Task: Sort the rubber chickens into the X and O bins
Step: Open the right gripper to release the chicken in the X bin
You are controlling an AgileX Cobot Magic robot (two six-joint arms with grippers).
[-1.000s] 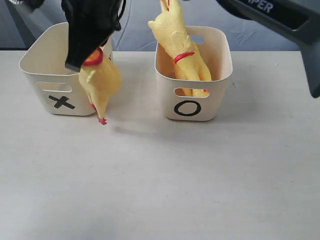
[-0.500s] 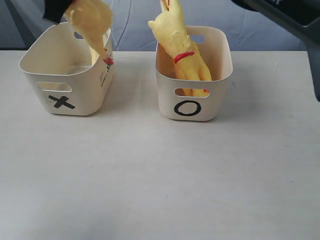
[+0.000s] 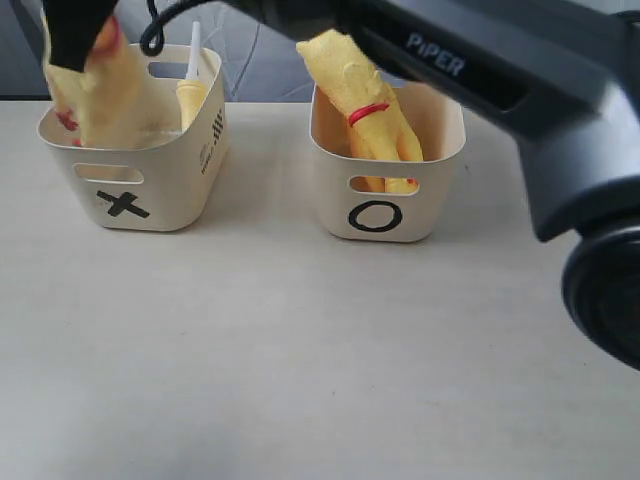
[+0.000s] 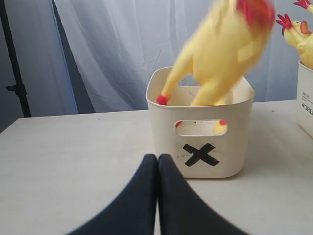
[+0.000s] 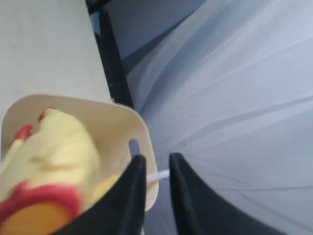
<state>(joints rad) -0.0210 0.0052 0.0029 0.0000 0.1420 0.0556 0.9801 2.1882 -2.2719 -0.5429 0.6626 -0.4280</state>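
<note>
The right arm (image 3: 480, 70) reaches across the worktop (image 3: 300, 350) from the right and passes above the O bin (image 3: 440, 130), hiding the far rim of that tub in the exterior view. Its end effector (image 3: 75, 30) hangs over the far left corner of the X bin (image 3: 165, 165). In the right wrist view its fingers (image 5: 137, 181) stand narrowly parted with nothing between the tips. The blurred chicken (image 3: 100, 95) is falling free of the fingers, body over the tub. In the left wrist view its red feet are inside the X bin, one on the rim.

A second chicken (image 3: 190, 98) leans in the far right corner of the X bin, its white neck tube (image 3: 194, 50) poking above the rim. A third chicken (image 3: 365, 100) stands upright in the O bin, its upper body well above the rim.

The left end effector (image 4: 157, 159) is low over the worktop, in front of the X-marked wall and apart from it, fingers pressed together and empty. A pale curtain (image 4: 122, 44) and a dark stand (image 4: 14, 73) are behind the worktop.
</note>
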